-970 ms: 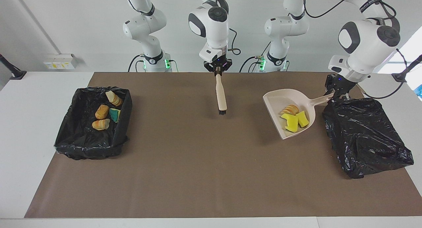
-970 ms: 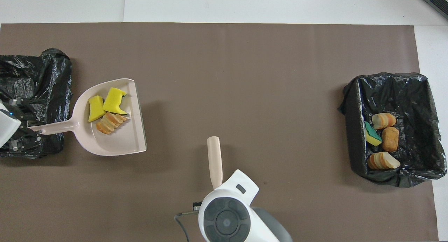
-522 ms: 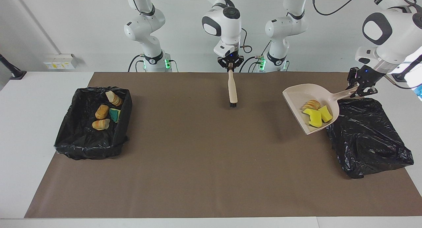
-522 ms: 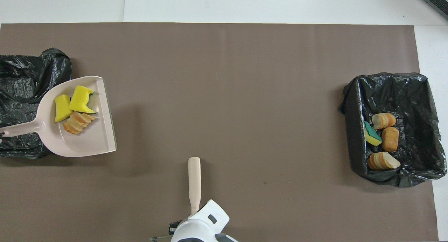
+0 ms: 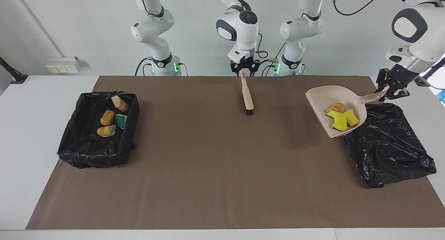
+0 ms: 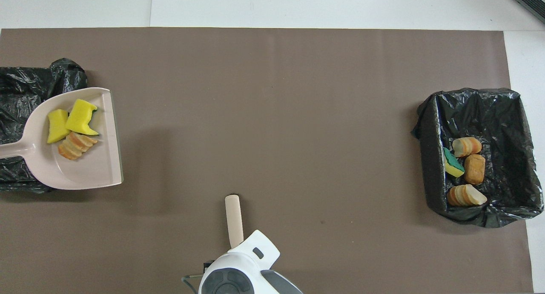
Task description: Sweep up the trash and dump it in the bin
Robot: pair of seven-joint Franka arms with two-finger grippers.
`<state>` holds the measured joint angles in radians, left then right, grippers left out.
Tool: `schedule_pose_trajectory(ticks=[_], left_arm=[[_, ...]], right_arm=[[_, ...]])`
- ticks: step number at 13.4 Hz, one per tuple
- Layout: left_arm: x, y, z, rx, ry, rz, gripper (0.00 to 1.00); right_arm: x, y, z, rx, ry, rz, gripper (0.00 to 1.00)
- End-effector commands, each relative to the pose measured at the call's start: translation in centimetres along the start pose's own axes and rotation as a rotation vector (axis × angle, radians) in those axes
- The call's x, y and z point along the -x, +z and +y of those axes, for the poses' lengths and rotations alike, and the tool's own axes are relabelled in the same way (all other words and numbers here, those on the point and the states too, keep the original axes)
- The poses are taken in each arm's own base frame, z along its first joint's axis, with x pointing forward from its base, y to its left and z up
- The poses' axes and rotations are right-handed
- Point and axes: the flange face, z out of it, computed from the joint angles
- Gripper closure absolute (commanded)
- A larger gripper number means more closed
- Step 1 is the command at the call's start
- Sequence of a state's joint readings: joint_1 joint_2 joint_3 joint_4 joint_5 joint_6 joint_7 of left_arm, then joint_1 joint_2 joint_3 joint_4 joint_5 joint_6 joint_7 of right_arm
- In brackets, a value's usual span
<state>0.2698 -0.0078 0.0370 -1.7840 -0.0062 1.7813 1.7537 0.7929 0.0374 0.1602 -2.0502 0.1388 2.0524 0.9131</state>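
My left gripper [image 5: 391, 92] is shut on the handle of the beige dustpan [image 5: 320, 96] and holds it in the air, partly over the edge of the black-bagged bin [image 5: 386, 146] at the left arm's end. In the pan [image 6: 85, 170] lie two yellow sponge chunks [image 6: 81, 117] and a tan bread piece [image 6: 76, 144]; they also show in the facing view [image 5: 340, 119]. My right gripper [image 5: 242, 70] is opening around the handle of the beige brush [image 5: 247, 94], whose bristles point down over the mat close to the robots' edge. The brush also shows in the overhead view [image 6: 234, 219].
A second black-lined bin [image 5: 90, 160] stands at the right arm's end and holds several bread pieces [image 6: 473, 168] and a green-yellow sponge [image 6: 452, 164]. A brown mat [image 5: 222, 170] covers the table between the bins.
My left gripper has lifted the loaded dustpan and carried it toward the bin at the left arm's end. My right gripper has drawn the brush back toward the robots.
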Motion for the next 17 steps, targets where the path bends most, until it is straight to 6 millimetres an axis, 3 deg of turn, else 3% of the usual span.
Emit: schedule_pose_trajectory(ticks=[1,3,4,7,10,13,16,17], left_arm=[[3.4,-1.9,-3.3,-0.013,0.013,0.016,1.00],[4.7,-2.0,-4.6,-0.039,0.033,-0.003,1.00],[7.3,-2.0,-5.1,-0.055,0.032,-0.014,1.00],[12.5,-0.5,-6.2,-0.085,0.081,-0.078,1.00],[15.8,0.8,-6.8,-0.124,0.075,-0.130,1.00],[16.8,0.2,-8.0,-0.151,0.115,-0.255,1.00],[16.7,-0.4,-8.7,-0.139,0.150,-0.372,1.00],[15.8,-1.1,-9.1,-0.133,0.166,-0.424,1.00]], right_arm=[[-3.3,-5.6,3.2,0.001,-0.031,0.003,0.00],[-5.8,-9.1,5.8,0.029,-0.072,-0.024,0.00],[-7.2,-11.0,7.3,0.039,-0.094,-0.038,0.00],[-11.7,-15.4,13.8,0.029,-0.172,-0.058,0.00],[-15.6,-19.0,20.6,-0.004,-0.225,-0.038,0.00],[-18.6,-20.6,27.7,0.019,-0.284,0.001,0.00],[-20.8,-22.5,34.1,0.102,-0.319,0.040,0.00],[-21.3,-22.6,36.5,0.100,-0.317,0.039,0.00]])
